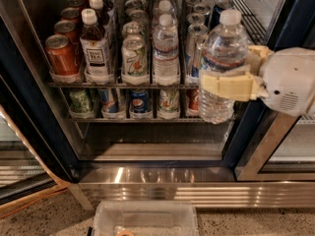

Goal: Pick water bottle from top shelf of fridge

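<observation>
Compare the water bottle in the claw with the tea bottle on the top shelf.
The water bottle is clear and ribbed; the tea bottle is dark with a white label. The tea bottle stands on the top shelf; the water bottle is held off it by the claw, at the right. Both are upright, white-capped.

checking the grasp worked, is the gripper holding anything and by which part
The gripper, at the right in front of the fridge, holds the water bottle around its middle, just under the label.
</observation>
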Available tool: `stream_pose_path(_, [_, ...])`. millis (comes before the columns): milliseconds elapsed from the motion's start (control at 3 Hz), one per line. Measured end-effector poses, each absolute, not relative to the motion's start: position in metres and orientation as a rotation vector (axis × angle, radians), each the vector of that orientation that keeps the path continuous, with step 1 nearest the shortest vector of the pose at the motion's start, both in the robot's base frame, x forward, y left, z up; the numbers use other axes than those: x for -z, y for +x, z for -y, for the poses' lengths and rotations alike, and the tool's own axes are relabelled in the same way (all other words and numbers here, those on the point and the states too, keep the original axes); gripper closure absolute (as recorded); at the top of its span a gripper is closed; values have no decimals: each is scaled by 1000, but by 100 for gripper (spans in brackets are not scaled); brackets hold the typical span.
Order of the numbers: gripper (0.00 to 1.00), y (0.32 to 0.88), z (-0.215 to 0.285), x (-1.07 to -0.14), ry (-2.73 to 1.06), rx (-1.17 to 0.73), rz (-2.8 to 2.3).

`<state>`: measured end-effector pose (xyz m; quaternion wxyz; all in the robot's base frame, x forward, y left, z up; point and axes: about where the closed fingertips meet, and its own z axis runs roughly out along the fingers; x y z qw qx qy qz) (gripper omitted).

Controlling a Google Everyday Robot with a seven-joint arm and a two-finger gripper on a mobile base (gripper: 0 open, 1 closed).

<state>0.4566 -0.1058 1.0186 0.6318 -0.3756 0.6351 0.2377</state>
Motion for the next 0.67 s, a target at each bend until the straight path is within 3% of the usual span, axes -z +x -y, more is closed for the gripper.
stream_pose_path(333, [100, 418, 127, -1002, -897, -644, -1428])
stream_pose_path(667, [100, 367, 103, -997, -1077, -713, -1348])
